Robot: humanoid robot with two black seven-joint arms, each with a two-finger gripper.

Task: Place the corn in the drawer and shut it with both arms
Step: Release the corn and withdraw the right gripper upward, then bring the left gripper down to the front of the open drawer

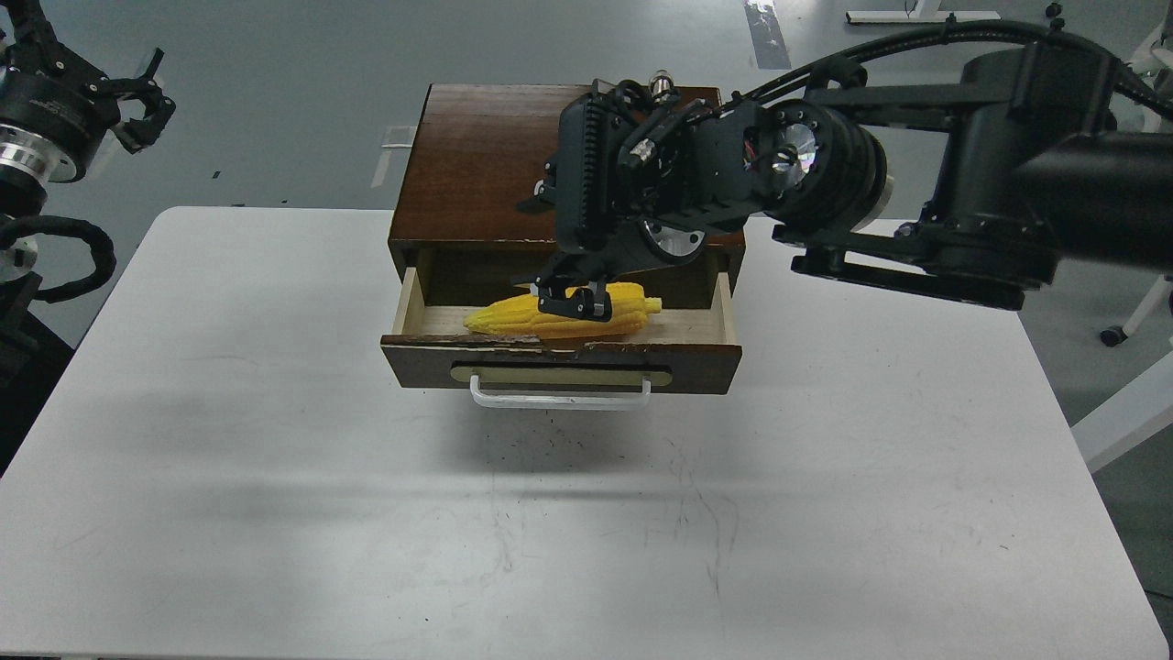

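The yellow corn (513, 317) lies lengthwise inside the open drawer (701, 363), pointed end to the left and pale stub to the right, on the pale wood floor. My right gripper (574, 302) hangs just above the cob's middle with its fingers apart, their tips at the cob's top. The drawer is pulled out of the dark brown cabinet (476, 165), and its white bar handle (559, 398) faces me. My left gripper (137, 99) is open and empty, raised at the far left, well away from the cabinet.
The cabinet stands at the back middle of the white table (275, 458). My right arm (1008, 202) reaches in from the right above the cabinet's right half. Grey floor lies beyond the table, and a white frame leg (1127, 412) stands at the right.
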